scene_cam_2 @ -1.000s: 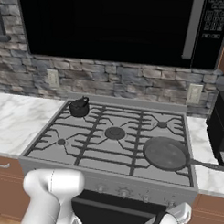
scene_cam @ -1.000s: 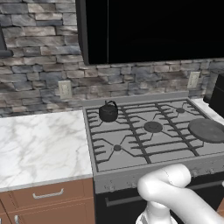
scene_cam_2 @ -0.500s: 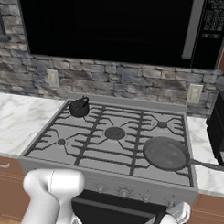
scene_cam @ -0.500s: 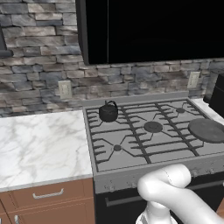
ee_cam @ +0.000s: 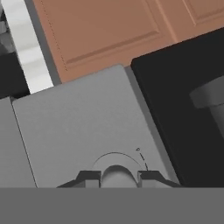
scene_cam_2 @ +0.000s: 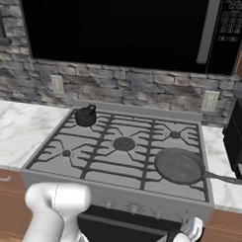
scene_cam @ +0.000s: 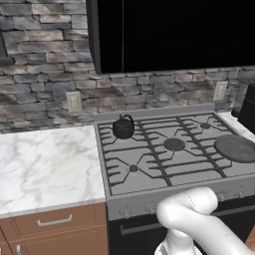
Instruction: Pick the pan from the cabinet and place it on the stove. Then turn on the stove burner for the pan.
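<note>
Right base view has the pan [scene_cam_2: 178, 165] sitting flat on the stove [scene_cam_2: 123, 148], over the front right burner, its straight handle running off to the right past the edge of the grates and over the marble counter [scene_cam_2: 220, 181]. Nothing lies inside the pan; its matte base is bare. A small black kettle [scene_cam_2: 85, 116] stands on the back left burner, well apart from the pan. From the left base view the pan [scene_cam: 235, 148] shows at the right edge of the stove [scene_cam: 164, 154] and the kettle [scene_cam: 123, 127] sits at the rear left corner, beside the pale marble counter [scene_cam: 47, 167] with its brown drawer fronts [scene_cam: 52, 221] below.

Down low in the hand view, the gripper [ee_cam: 116, 177] is pressed up against the grey front panel of the stove [ee_cam: 78, 127]. Its two dark fingertips [ee_cam: 89, 178] stand either side of a round grey knob [ee_cam: 116, 175], touching it or very nearly, so it looks closed around the knob. A reddish-brown cabinet panel [ee_cam: 105, 30] lies beyond the grey panel, and a black surface [ee_cam: 175, 109] fills the right side.
</note>
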Robot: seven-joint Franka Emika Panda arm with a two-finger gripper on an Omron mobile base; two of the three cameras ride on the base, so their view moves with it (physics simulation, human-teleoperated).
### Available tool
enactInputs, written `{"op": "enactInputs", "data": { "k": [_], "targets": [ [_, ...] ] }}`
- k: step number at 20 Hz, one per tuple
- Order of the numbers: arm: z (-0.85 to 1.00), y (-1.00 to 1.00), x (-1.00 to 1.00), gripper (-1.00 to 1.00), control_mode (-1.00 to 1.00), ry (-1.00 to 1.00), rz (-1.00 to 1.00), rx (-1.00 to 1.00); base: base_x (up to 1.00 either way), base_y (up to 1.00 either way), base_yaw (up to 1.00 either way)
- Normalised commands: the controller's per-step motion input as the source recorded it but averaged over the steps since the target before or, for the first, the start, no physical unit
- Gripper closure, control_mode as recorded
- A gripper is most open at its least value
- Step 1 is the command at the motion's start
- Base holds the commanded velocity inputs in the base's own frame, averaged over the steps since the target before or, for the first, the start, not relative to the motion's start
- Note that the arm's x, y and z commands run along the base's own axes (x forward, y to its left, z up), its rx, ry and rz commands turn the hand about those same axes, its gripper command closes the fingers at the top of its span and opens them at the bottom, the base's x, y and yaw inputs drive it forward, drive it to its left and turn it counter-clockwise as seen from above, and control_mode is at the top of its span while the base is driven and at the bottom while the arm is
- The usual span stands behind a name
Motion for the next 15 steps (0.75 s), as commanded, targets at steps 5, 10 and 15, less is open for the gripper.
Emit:
{"op": "enactInputs", "data": {
  "k": [5,10,15],
  "targets": [
    [0.10,-0.14,-0.27,1.00,-1.00,0.00,0.00,-0.14,0.00,0.00,0.00],
    [0.10,-0.13,-0.25,1.00,-1.00,0.00,0.00,-0.14,0.00,0.00,0.00],
    [0.10,-0.12,-0.23,1.00,-1.00,0.00,0.00,-0.14,0.00,0.00,0.00]
  ]
}}
